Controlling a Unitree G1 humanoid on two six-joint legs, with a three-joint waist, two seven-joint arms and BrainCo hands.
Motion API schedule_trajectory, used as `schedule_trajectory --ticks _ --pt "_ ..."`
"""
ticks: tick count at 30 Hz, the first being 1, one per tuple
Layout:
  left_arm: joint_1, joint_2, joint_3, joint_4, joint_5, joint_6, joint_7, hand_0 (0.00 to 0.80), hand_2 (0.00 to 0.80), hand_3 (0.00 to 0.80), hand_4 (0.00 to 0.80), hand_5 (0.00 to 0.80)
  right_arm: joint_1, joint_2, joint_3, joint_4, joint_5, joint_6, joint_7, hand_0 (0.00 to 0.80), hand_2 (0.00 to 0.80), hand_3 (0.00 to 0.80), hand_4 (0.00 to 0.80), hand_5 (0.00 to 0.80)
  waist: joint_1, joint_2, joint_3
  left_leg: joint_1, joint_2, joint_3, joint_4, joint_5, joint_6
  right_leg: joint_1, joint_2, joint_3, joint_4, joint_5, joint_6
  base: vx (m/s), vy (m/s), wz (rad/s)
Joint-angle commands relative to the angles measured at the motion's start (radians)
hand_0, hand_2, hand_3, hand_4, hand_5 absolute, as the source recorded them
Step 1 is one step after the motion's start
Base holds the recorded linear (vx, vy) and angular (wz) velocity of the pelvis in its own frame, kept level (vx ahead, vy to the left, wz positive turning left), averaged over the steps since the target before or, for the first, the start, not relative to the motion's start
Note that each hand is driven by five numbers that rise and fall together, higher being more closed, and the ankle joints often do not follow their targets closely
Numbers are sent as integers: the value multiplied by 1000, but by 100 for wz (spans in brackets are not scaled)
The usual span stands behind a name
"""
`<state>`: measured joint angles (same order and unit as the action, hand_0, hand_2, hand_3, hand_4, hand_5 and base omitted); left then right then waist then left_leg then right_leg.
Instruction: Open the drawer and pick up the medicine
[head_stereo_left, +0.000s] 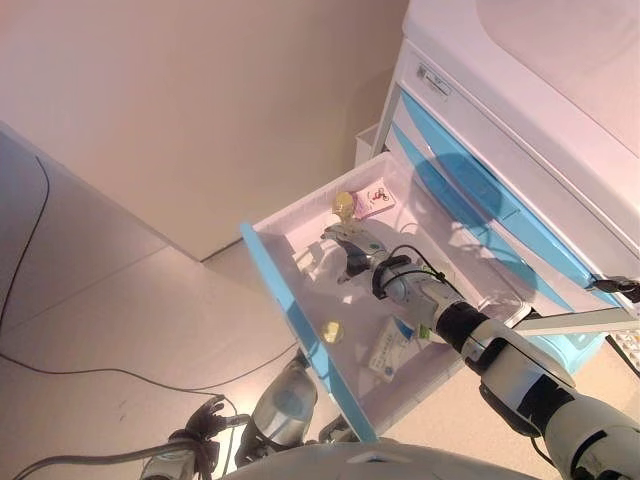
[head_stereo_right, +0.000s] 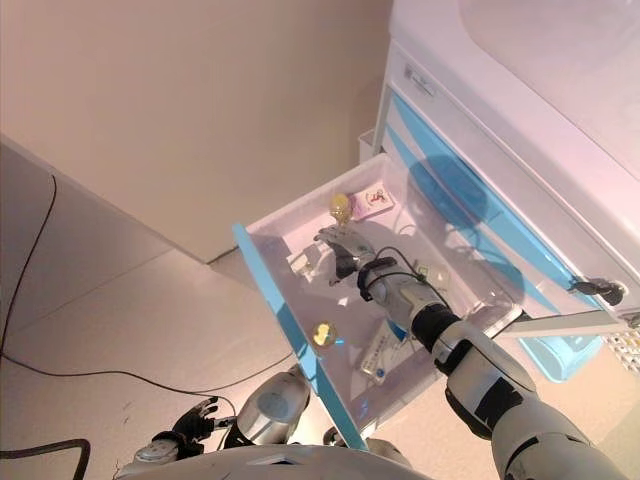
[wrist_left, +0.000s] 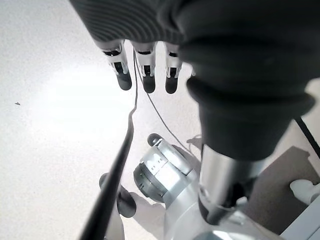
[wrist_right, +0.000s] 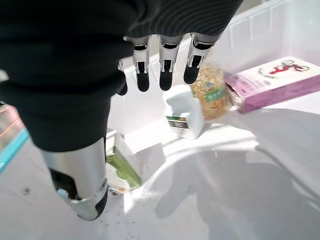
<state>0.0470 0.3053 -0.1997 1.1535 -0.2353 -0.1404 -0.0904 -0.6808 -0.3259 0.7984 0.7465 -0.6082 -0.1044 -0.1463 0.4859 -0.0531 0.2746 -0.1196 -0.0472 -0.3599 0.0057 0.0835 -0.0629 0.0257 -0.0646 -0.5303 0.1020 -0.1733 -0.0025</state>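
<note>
The white drawer (head_stereo_left: 300, 225) with a blue front (head_stereo_left: 300, 320) stands pulled out of the cabinet. My right hand (head_stereo_left: 352, 250) is inside it, open and empty, fingers straight. In the right wrist view its fingertips (wrist_right: 165, 82) hover just above a small white medicine bottle (wrist_right: 184, 117) standing upright. An amber bottle (wrist_right: 210, 92) and a pink box (wrist_right: 272, 82) lie behind it; both also show in the left eye view, the bottle (head_stereo_left: 344, 205) next to the box (head_stereo_left: 374, 201). My left hand (wrist_left: 145, 70) hangs open and empty low over the floor.
The white cabinet (head_stereo_left: 520, 130) has further blue drawer fronts (head_stereo_left: 470, 190) above the open one. A green and white box (wrist_right: 117, 167) lies in the drawer near my wrist. A small round yellowish thing (head_stereo_left: 331, 331) sits at the drawer's front wall. A black cable (head_stereo_left: 30, 230) runs across the floor.
</note>
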Motion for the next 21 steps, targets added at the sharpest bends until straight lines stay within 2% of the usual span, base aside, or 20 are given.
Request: schedule_trajectory --ticks 1,13,21 --pt "3 21 -52 7 0 -30 4 0 0 0 0 0 -62 32 9 -46 20 -21 -23 0 0 0 0 0 2 -3 16 21 -62 5 -29 -58 59 -11 -76 97 22 68 71 0 0 0" --pt "-15 27 -58 4 -14 -26 -4 0 0 0 0 0 -117 61 42 -32 -3 -33 -5 0 0 0 0 0 28 -3 43 2 -70 -15 -20 -55 60 -21 -77 86 30 64 68 0 2 1" --pt "-14 34 -52 5 -17 -29 -11 0 0 0 0 0 -156 80 50 -11 -6 -16 3 0 0 0 0 0 54 -8 58 -7 -78 -32 -21 -48 62 -24 -79 75 36 65 71 15 11 6"
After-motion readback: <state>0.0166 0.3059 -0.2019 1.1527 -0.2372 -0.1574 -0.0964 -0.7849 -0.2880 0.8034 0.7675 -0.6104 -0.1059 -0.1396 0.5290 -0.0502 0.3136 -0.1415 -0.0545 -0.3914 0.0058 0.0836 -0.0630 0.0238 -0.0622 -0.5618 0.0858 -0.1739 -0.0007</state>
